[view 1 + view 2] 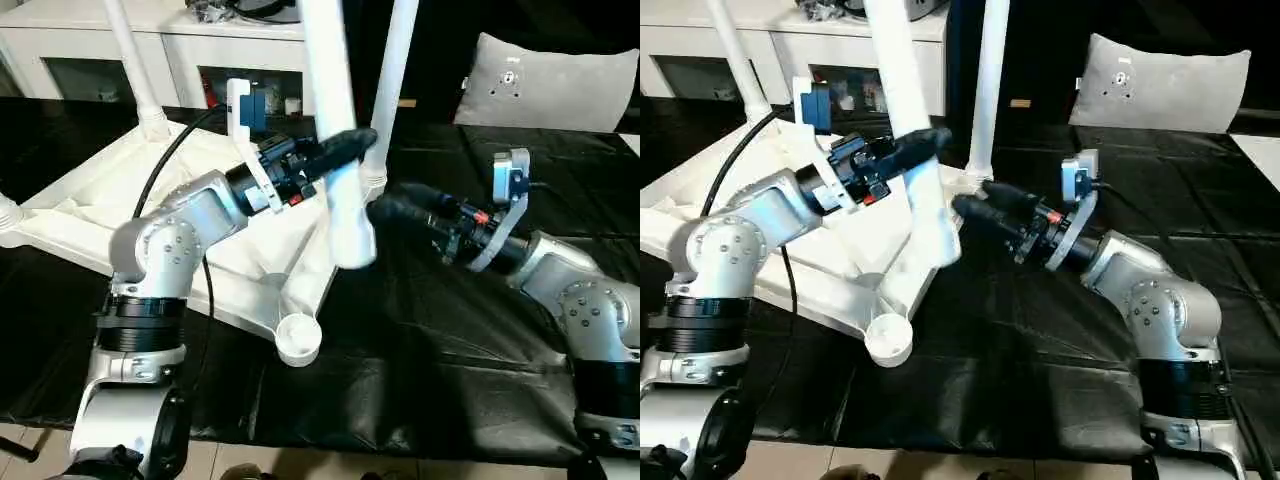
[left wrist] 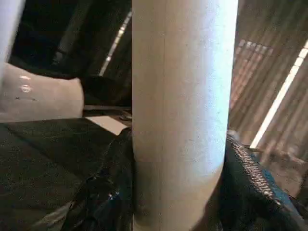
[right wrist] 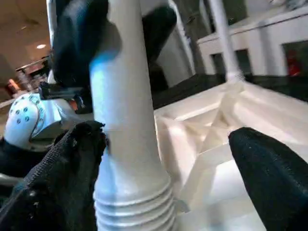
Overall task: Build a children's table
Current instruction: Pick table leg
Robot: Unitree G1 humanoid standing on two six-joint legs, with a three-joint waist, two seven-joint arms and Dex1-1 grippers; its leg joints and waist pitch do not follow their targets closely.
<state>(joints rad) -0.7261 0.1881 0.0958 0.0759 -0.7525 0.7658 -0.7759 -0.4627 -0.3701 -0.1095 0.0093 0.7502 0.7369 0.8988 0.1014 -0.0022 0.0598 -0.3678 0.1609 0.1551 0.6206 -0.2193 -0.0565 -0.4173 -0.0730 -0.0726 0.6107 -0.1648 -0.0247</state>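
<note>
White plastic leg point(image 1: 335, 150) is pinched between the black fingers of the left gripper point(image 1: 345, 150), its threaded end hanging free just below that grip, above the upturned table top point(image 1: 90, 215) but well short of the empty corner socket point(image 1: 297, 338) nearest the robot; the right gripper point(image 1: 975, 212) stands spread wide just beside the leg's lower end, one finger point(image 3: 62, 178) touching or nearly touching it. Held one-handed, the long tube could swing or slip; brought down tilted, its thread may cross or miss the socket.
</note>
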